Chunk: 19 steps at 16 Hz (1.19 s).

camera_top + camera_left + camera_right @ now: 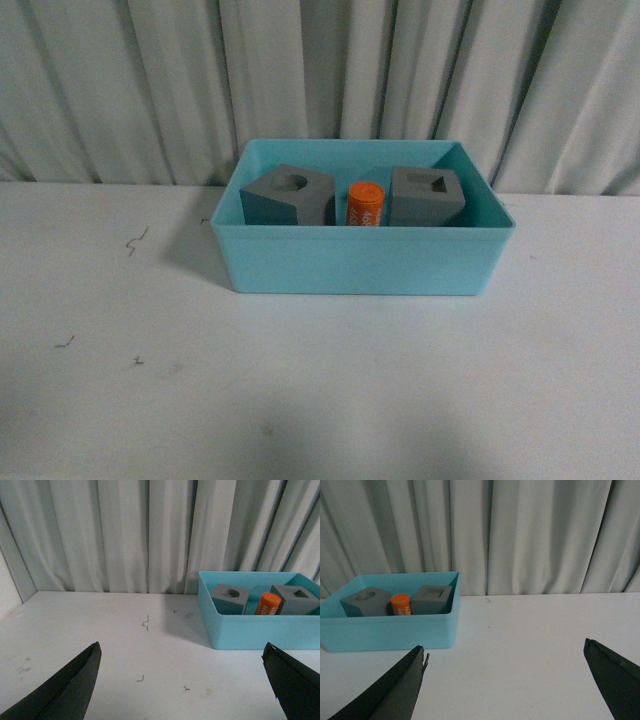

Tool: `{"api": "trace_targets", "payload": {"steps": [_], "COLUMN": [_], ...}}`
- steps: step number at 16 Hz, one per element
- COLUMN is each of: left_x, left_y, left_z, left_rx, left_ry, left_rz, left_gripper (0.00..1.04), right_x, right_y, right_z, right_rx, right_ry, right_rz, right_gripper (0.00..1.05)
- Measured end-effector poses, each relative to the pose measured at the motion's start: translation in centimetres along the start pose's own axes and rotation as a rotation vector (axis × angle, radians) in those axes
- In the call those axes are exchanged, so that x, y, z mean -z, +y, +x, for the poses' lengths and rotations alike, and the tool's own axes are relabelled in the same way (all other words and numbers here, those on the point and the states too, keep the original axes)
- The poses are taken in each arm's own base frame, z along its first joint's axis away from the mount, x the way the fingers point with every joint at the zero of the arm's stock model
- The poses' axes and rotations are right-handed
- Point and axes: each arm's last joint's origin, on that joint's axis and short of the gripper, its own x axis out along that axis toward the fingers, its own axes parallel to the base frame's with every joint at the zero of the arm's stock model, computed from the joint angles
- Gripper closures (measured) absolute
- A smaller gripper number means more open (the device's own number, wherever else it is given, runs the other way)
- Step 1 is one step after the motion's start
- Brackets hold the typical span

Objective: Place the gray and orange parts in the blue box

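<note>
All 3 parts are sitting inside the blue box point(360, 262): round-hole gray cube point(288, 195) on the left, orange cylinder point(366, 203) in the middle, square-hole gray cube point(427, 195) on the right. Left gripper point(182, 680) and right gripper point(505, 680) are both hanging spread wide over bare white table point(320, 390), gripping nothing.

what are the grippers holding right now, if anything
Nothing. Both the left gripper and right gripper are open and empty; both cubes and the cylinder sit in the box.
</note>
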Motion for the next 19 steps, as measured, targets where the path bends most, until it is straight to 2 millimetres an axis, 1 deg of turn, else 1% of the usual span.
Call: {"api": "trace_targets", "payload": {"steps": [19], "left_x": [0.00], "left_y": [0.00], "left_z": [0.00], "left_rx": [0.000], "left_ry": [0.000], "left_rz": [0.000], "left_gripper": [0.07], "right_x": [0.00], "right_y": [0.00], "right_z": [0.00], "right_rx": [0.000], "right_ry": [0.000], "right_rz": [0.000], "right_gripper": [0.06]}}
